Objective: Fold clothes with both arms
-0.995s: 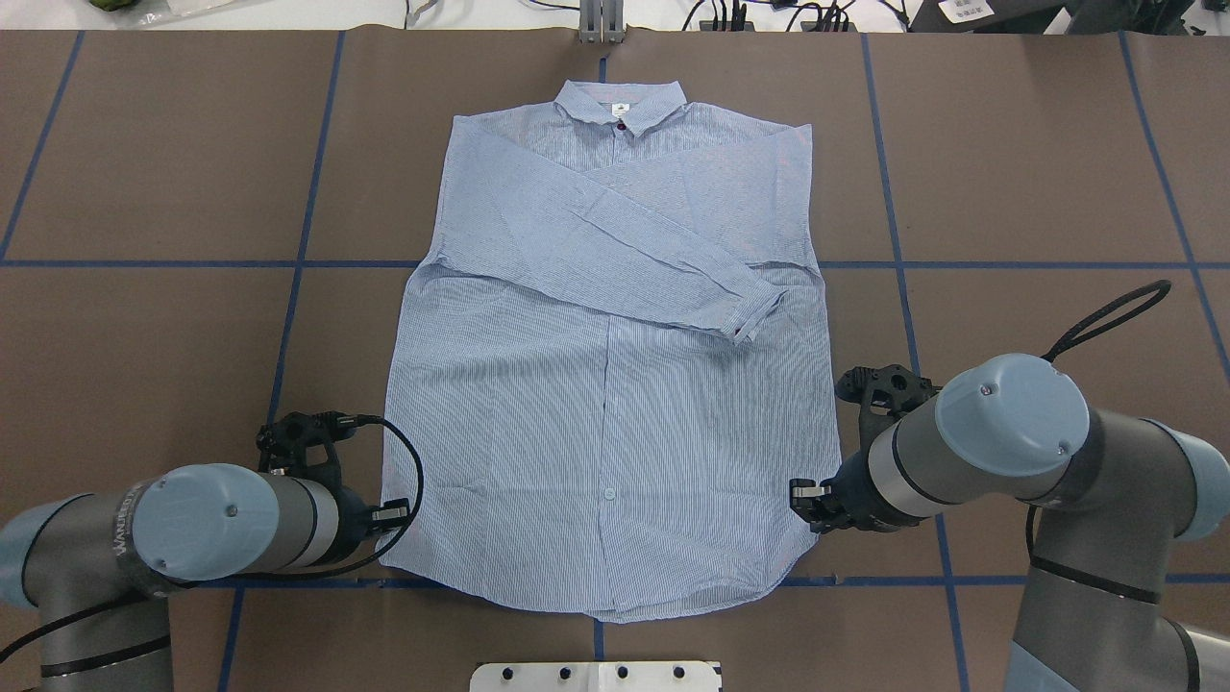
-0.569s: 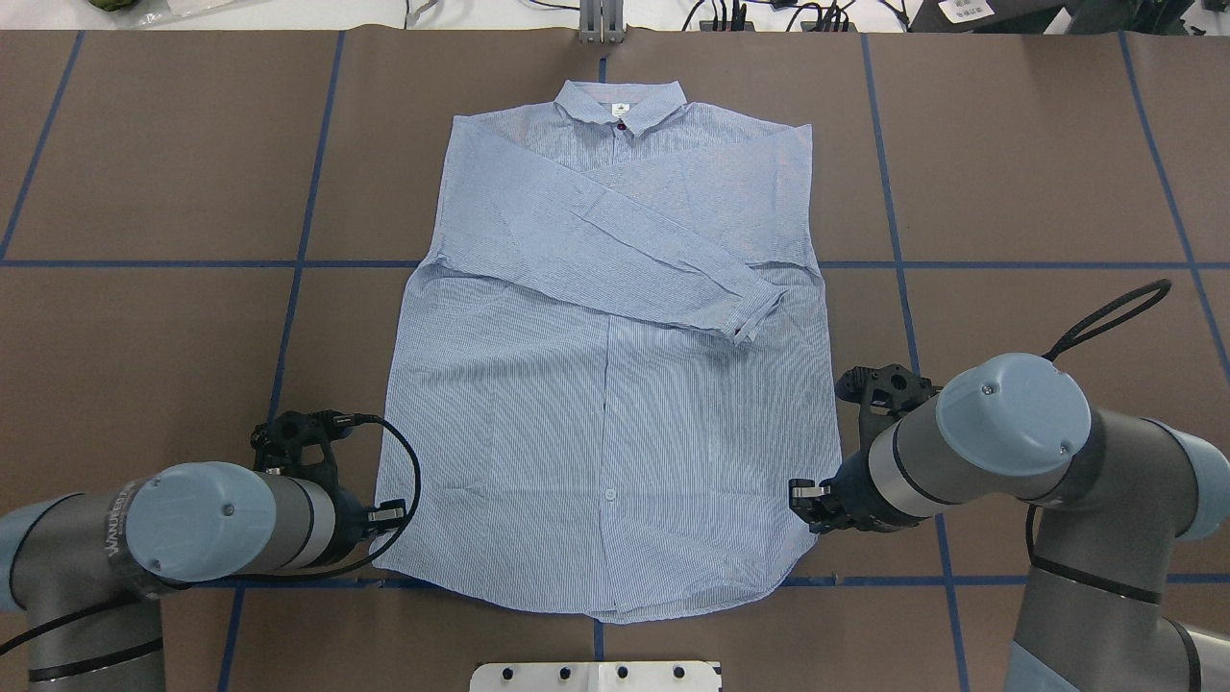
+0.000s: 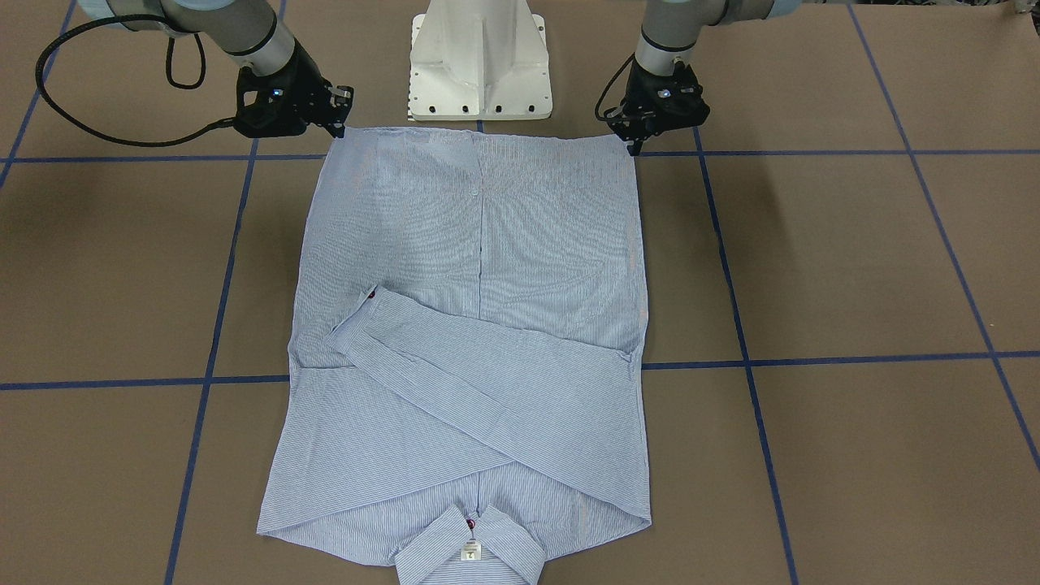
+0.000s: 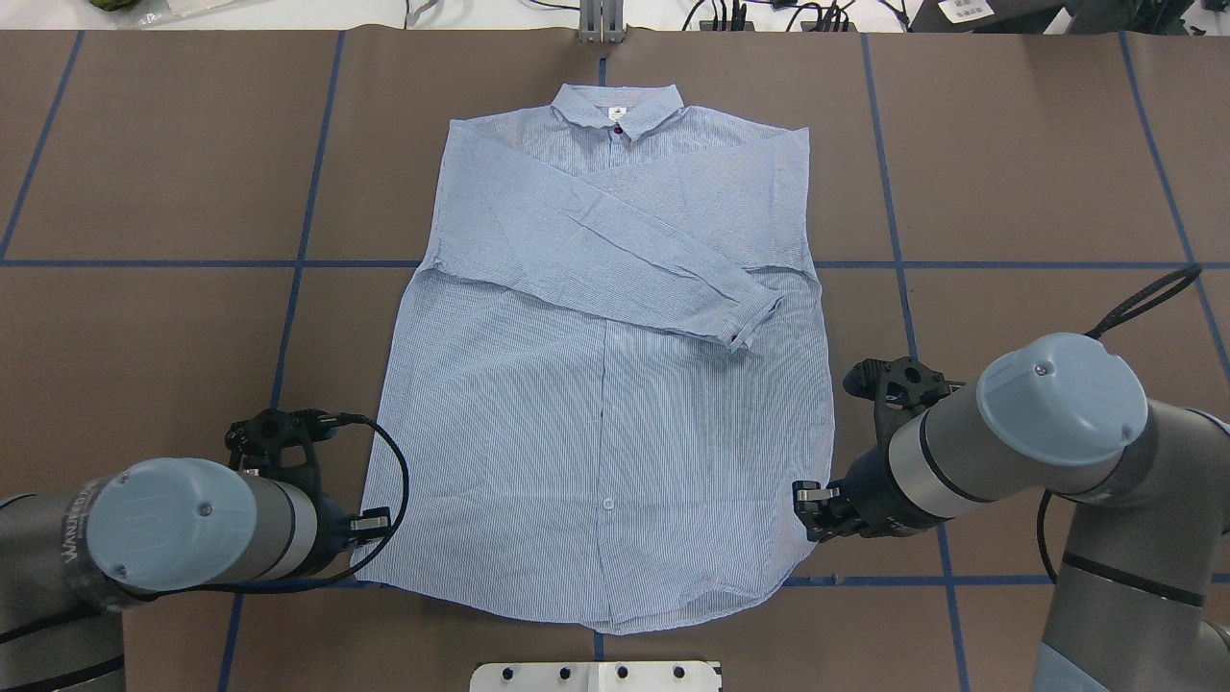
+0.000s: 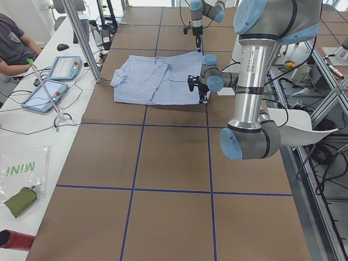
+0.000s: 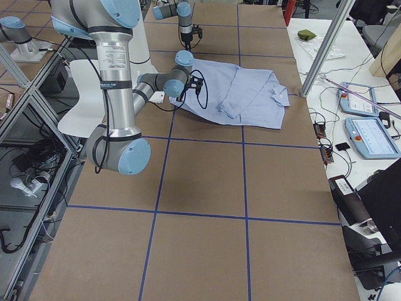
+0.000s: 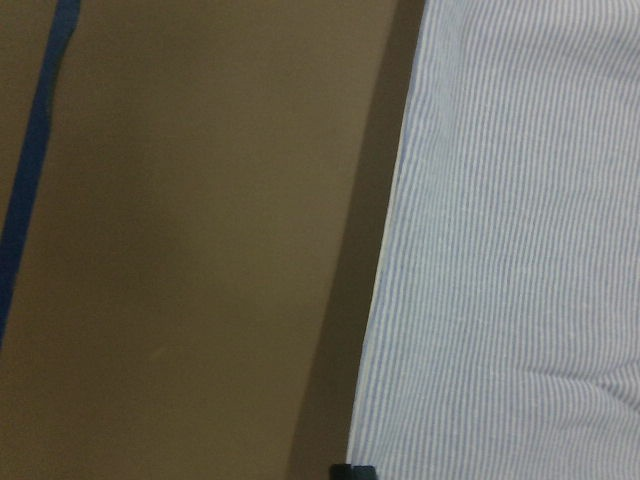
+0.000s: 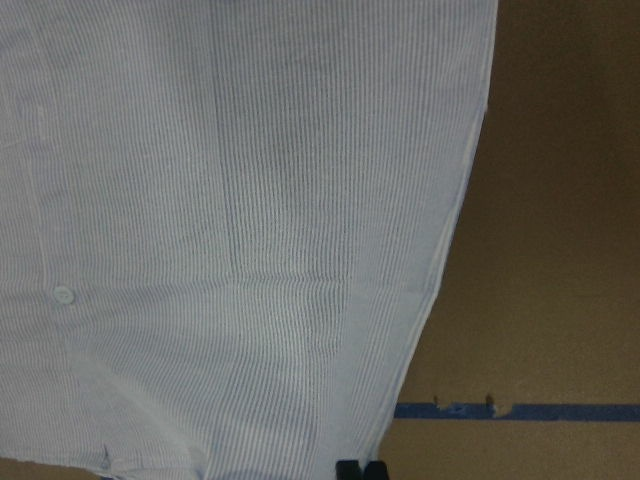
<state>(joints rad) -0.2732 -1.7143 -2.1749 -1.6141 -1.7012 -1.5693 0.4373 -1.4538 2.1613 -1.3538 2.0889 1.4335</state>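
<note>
Brown gridded table (image 4: 144,384), striped shirt (image 4: 605,432) flat, collar (image 4: 620,104) far, hem (image 4: 596,615) near: your left gripper (image 4: 370,524) and right gripper (image 4: 807,505) each look pinched shut on a hem corner, evenly placed, so your fold runs lengthwise toward the collar.

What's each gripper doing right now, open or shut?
Left gripper: closed on a hem corner of the shirt.
Right gripper: closed on the other hem corner.
</note>
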